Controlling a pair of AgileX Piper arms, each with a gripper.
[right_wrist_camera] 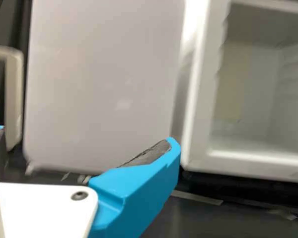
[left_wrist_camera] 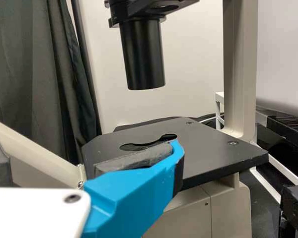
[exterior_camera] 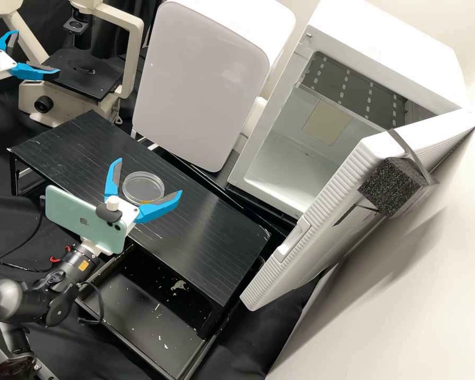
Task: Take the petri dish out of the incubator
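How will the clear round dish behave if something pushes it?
The petri dish looks thin and clear, so it is probably stiff and may crack if squeezed hard. Lying flat and low on the black platform, it would likely slide rather than tip.

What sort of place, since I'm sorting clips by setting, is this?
Probably a biology laboratory, perhaps for cell culture: there's a microscope, a clear petri dish and an open incubator.

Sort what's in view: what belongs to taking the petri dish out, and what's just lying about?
Belongs to the job:
- petri dish, on the black stand
- incubator, door open
- right gripper, open at the dish

Just about:
- microscope
- grey-fronted white unit
- lower black tray
- left gripper, near the microscope
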